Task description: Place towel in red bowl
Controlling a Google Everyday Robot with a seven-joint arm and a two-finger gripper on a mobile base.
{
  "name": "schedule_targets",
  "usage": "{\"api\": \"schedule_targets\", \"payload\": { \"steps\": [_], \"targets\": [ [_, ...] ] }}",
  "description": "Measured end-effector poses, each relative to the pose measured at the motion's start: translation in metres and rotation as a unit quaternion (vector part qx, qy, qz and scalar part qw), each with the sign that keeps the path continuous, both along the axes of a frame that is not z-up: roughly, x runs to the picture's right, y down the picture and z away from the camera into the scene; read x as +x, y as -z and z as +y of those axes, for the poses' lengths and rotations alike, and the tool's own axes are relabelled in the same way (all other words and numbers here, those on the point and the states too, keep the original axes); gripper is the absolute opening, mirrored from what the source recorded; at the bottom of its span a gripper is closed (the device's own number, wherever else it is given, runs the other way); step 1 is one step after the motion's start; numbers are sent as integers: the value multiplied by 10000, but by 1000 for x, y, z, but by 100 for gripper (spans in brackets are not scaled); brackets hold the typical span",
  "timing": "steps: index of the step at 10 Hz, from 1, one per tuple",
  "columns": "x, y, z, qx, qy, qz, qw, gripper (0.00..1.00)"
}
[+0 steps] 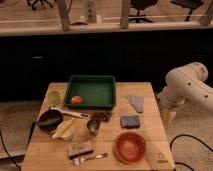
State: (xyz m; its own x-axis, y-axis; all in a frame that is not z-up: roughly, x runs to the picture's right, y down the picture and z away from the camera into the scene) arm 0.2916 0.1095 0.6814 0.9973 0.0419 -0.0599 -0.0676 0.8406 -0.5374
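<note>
The towel (135,102), a flat pale grey-blue wedge of cloth, lies on the wooden table (150,131) right of the green tray. The red bowl (130,146), round and orange-red, stands near the table's front edge, nothing in it. Between the two lies a smaller dark blue square pad (130,121). My gripper (169,117) hangs open from the white arm (187,87) just off the table's right edge, level with the towel and to its right, holding nothing.
A green tray (92,78) at the table's back holds an orange fruit (76,99). On the left are a dark bowl (50,121), a banana (63,129), a metal cup (93,126), a brown block (80,148) and a fork (90,158).
</note>
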Motion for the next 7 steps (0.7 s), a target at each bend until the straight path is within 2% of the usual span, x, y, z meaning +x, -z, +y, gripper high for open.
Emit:
{"api": "schedule_targets", "payload": {
  "steps": [2, 5, 7],
  "targets": [
    [-1, -7, 0, 28, 74, -30, 10000, 80],
    [-13, -41, -5, 77, 297, -189, 9994, 80],
    [-13, -44, -4, 99, 368, -227, 9990, 80]
  ]
}}
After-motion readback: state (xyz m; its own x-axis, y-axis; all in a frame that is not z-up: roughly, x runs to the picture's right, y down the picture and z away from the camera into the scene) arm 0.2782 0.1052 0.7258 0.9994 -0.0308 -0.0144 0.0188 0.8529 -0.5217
